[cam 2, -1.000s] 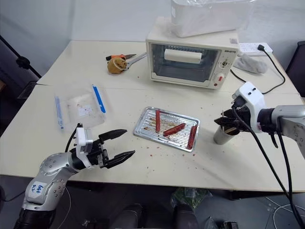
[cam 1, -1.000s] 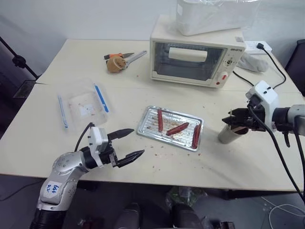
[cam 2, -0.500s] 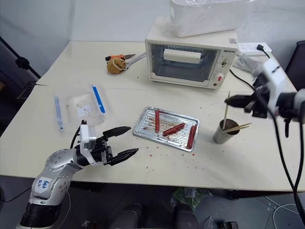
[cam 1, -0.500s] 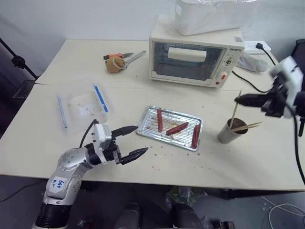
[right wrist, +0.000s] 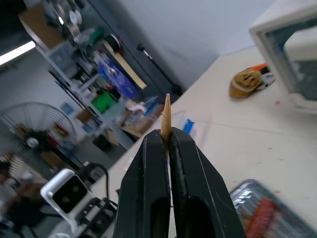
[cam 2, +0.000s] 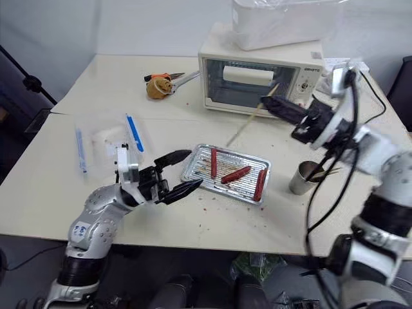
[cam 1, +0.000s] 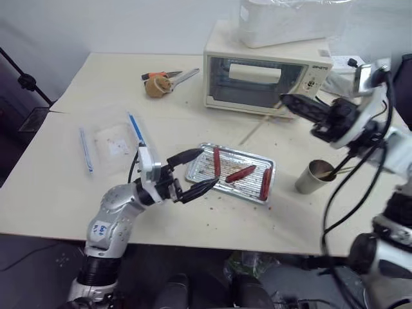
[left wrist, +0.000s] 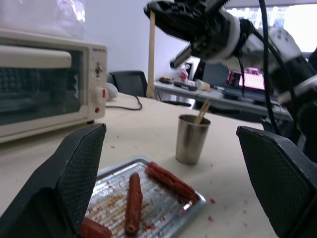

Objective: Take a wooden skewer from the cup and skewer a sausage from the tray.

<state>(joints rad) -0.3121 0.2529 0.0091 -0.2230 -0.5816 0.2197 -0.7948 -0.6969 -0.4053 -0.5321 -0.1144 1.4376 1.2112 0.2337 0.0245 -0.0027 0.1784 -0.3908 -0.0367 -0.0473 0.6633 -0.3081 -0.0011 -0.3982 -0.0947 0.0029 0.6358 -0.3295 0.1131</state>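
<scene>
Three sausages lie in one tray (cam 1: 196, 168): a left sausage (cam 1: 216, 161) lengthwise, a middle one (cam 1: 240, 173) slanted, and a right one (cam 1: 264, 183) along the right wall. All three are slim, reddish-brown and glossy. The tray is a shallow silver rectangle with a ridged base and rounded corners, smeared with residue.

One cup (cam 1: 311, 177), a dull grey metal tumbler, stands upright on the table (cam 1: 64, 193) to the right of the tray, apart from it. At least two pale sticks lean out of its mouth; the exact count cannot be told.

One skewer (cam 2: 248, 121), thin, straight and pale wood, is clamped in the right gripper (cam 2: 273, 105). The fingers are pressed together on its upper part; its length slants down and left above the table, between the oven (cam 1: 264, 80) and the tray, clear of both. The right arm is raised, bent inward across the oven front.

The left gripper (cam 1: 196, 174) has its two black fingers spread wide and grasps nothing. It hovers low at the tray's left end, pointing toward the sausages.

One clear box (cam 1: 116, 138) with blue clips lies left of the tray.
</scene>
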